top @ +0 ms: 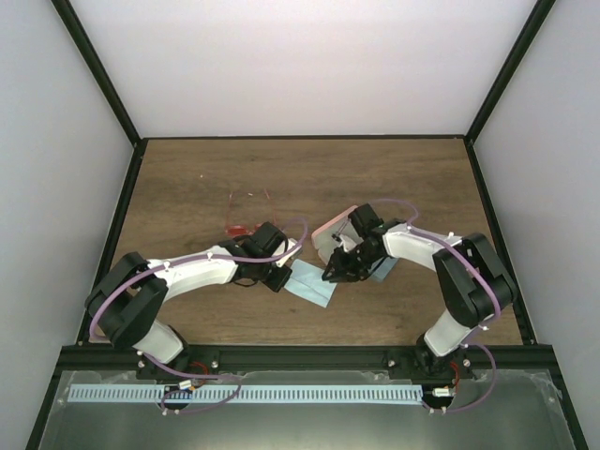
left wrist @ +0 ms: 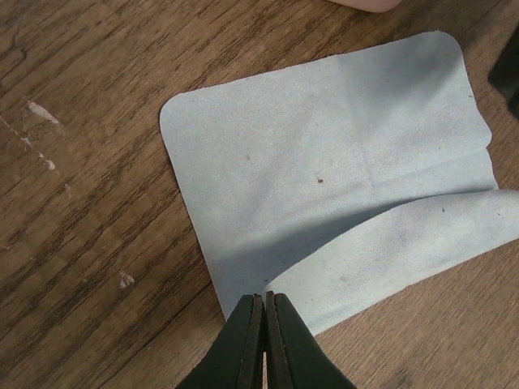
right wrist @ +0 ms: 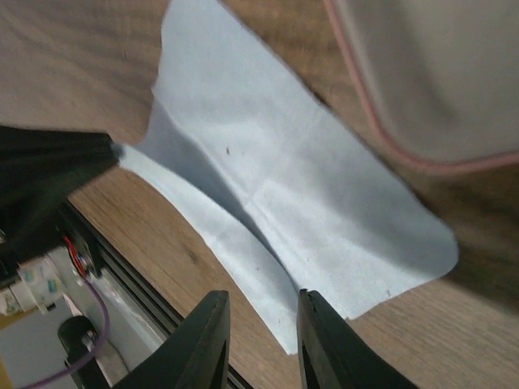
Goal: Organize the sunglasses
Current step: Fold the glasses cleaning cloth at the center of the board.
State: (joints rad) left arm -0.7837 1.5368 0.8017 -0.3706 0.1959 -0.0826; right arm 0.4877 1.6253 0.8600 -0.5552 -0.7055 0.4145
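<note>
Sunglasses [top: 242, 230] lie outside the pink case [top: 333, 234]; left end effector [left wrist: 263, 301] pinches cloth [left wrist: 324, 162].

White-walled lab enclosure [top: 300, 66], black frame [top: 100, 70]

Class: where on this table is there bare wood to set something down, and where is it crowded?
Bare wood: the far right corner of the table, beyond the pink case; and the strip between the light blue cloth and the near edge. Crowded: the middle, where left gripper and right gripper meet at the cloth, sunglasses just behind.
</note>
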